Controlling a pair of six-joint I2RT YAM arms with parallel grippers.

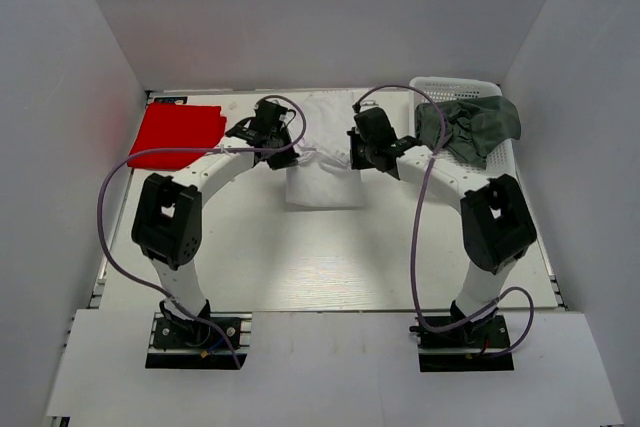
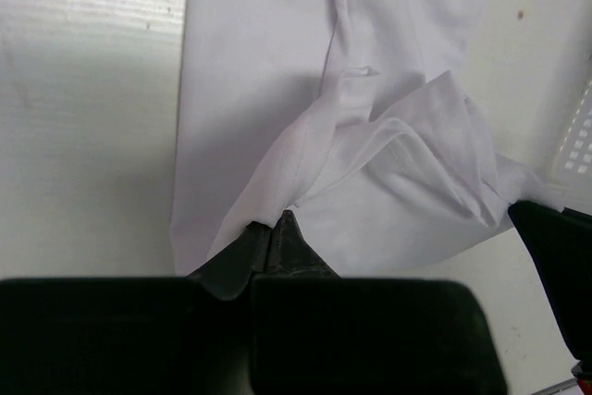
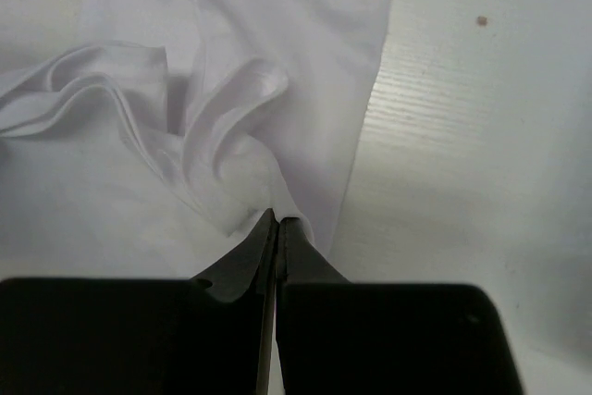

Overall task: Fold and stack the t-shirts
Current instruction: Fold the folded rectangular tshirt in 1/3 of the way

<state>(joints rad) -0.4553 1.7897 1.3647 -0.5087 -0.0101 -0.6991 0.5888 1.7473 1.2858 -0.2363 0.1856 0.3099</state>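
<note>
1. Basically, the step in hand looked like the fold of the white t-shirt (image 1: 322,187). It lay mid-table between the two arms, its long axis running far to near.
2. The left gripper (image 2: 277,226) was clamped on a bunched bit of that shirt's left edge. The cloth rose in a ridge straight into the closed tips.
3. The right gripper (image 3: 276,221) had its fingers pressed together on the shirt's right edge, with cloth puckered up to the tips. It was a thin pinch, but it read as a hold.
4. From above, both pinch points sat level with each other, roughly midway along the shirt, with a raised crease strung between them.
5. The red t-shirt (image 1: 178,134) lay folded flat at the far left of the table (image 1: 330,267), well apart from the white one. That was probably the base of the stack.
6. The dark grey-green t-shirt (image 1: 470,125) hung crumpled over the rim of the white basket (image 1: 450,83) at the far right, not yet folded.
7. My read on progress: one shirt done, one in hand, one waiting.
8. The next move called for both arms travelling together at matched height and pace. They needed to carry the pinched line over the rest of the shirt, lay it down with edges aligned, then let go. The views didn't settle which way the fold ran.
9. Risks: the right pinch could slip, or uneven travel could skew the fold.
</note>
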